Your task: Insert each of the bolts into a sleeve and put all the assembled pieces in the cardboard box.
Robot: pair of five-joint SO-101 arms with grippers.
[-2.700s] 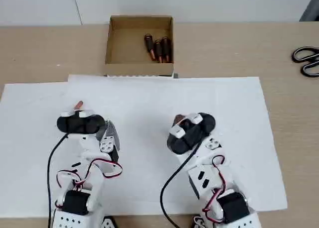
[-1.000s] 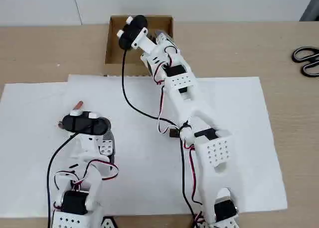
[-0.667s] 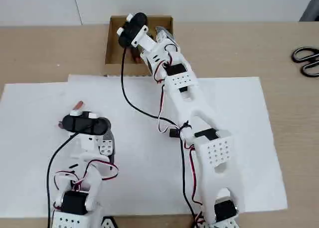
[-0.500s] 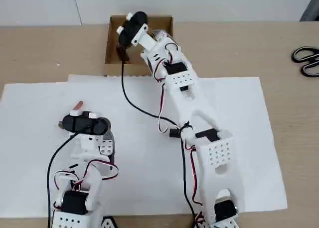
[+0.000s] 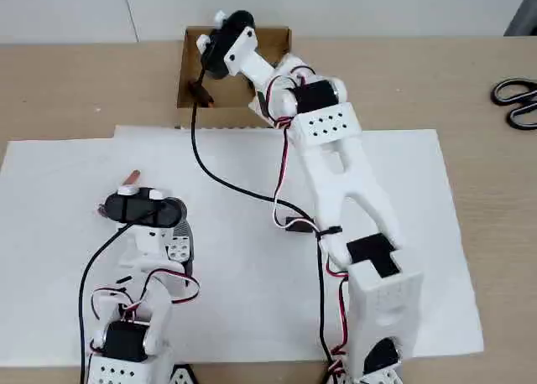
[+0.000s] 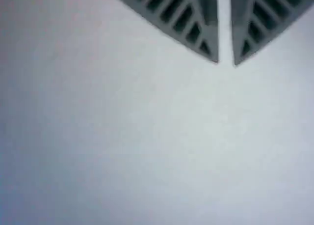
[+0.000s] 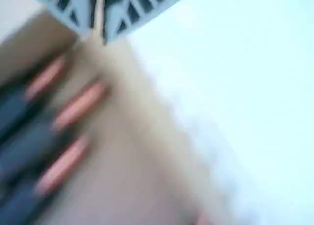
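Note:
The cardboard box [image 5: 185,74] stands at the back of the table. My right arm [image 5: 323,124] stretches over its front wall, with its wrist above the box's left half. My right gripper [image 7: 98,38] has its fingers together, nothing between them. Beside it lie three assembled pieces [image 7: 59,112], dark sleeves with copper bolt ends. A dark piece [image 5: 200,92] shows at the box's front left; I cannot tell whether it touches the gripper. My left gripper [image 6: 225,63] hangs shut over bare white paper. A copper bolt [image 5: 130,179] lies just beyond the left arm's wrist.
A large white paper sheet [image 5: 419,191] covers the table in front of the box. Scissors [image 5: 516,99] lie at the far right edge. The right arm's black cable [image 5: 226,183] trails across the paper between the two arms.
My right arm went from the paper out to the box. Over the last second its wrist stayed at about the same spot over the box and its elbow swung right. The left arm stayed put.

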